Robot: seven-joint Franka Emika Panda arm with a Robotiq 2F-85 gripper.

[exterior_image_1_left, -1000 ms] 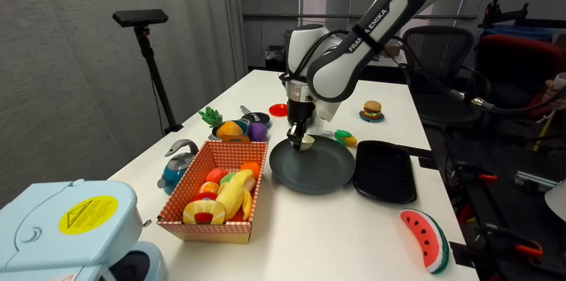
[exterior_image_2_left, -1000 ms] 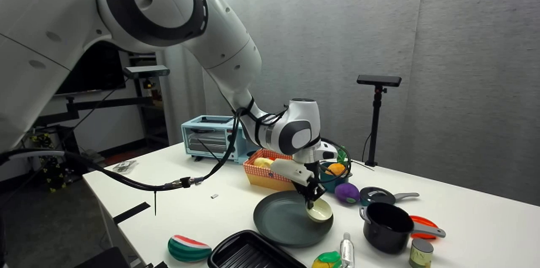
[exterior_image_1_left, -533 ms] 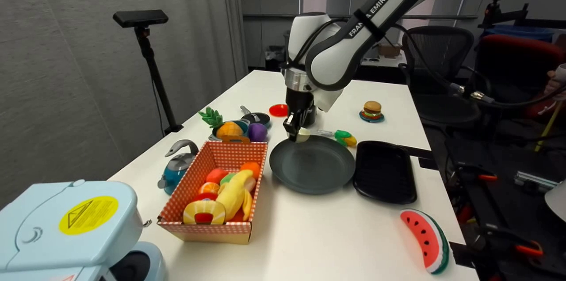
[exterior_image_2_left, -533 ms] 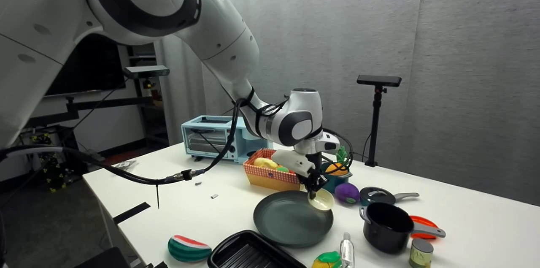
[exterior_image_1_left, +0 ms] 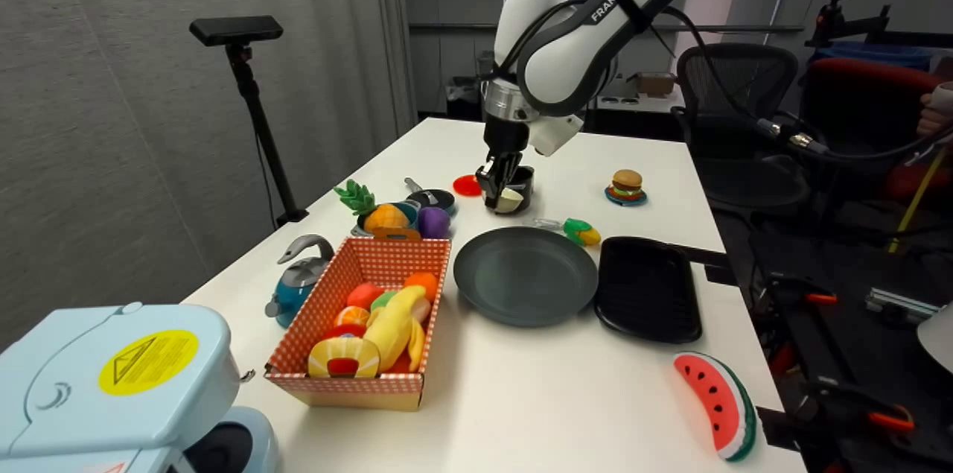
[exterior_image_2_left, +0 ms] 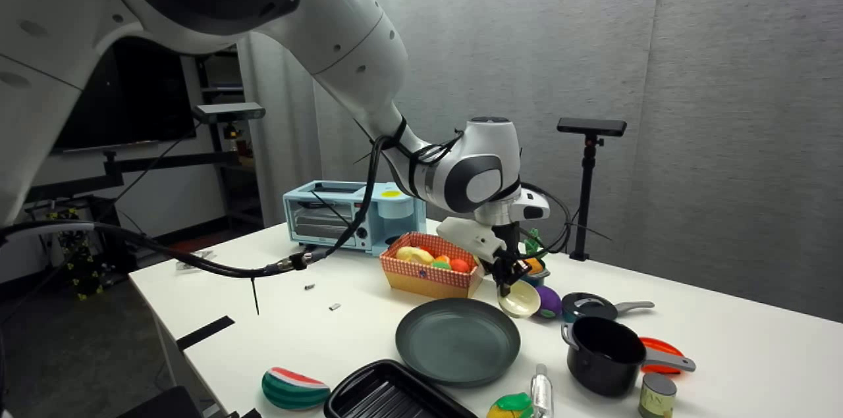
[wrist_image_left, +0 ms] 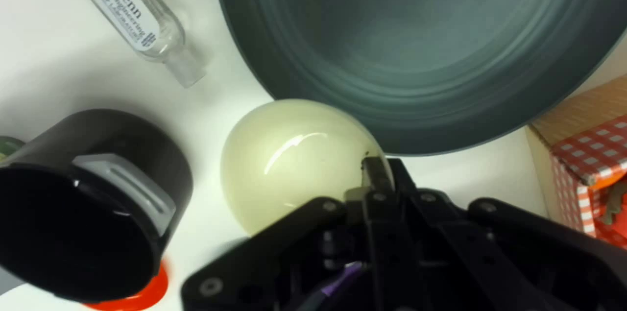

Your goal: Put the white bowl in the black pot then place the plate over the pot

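Nearest me, well short of the large, round, dark grey-green plate (exterior_image_1_left: 526, 276), stands a pale blue plastic oven (exterior_image_1_left: 134, 413), cut off in an exterior view. Also this side of the plate lies a red-and-green toy watermelon slice (exterior_image_1_left: 722, 402). Close beside the plate, a red-and-white checked box (exterior_image_1_left: 365, 385) holds toy fruit (exterior_image_1_left: 365, 294), a yellow banana (exterior_image_1_left: 392, 328) uppermost and half covering other pieces; the wrist view catches just a corner of that box. By the plate's opposite edge sits an oblong black tray (exterior_image_2_left: 395, 395), cut off in an exterior view. Just past the plate lies a clear plastic bottle (wrist_image_left: 171, 39), its Penn Engineering label (wrist_image_left: 125, 5) legible only in the wrist view. Past the plate, a black gripper (wrist_image_left: 391, 176) has its fingers (wrist_image_left: 376, 174) closed on the rim of a small, round, shallow cream-white bowl (wrist_image_left: 294, 164), which hangs tilted. Farther past the plate stands a squat, glossy black pot (exterior_image_2_left: 599, 375) with a grey handle (exterior_image_2_left: 670, 359), its inside too dark to make out; gripper and bowl, both outside it, partly hide it in an exterior view. Beyond the plate, a teal pot (exterior_image_1_left: 409, 214) holds an orange toy pineapple (exterior_image_1_left: 387, 217), partly hidden by the gripper in an exterior view. Well past the plate, a toy burger (exterior_image_1_left: 627, 182) shows only in an exterior view.
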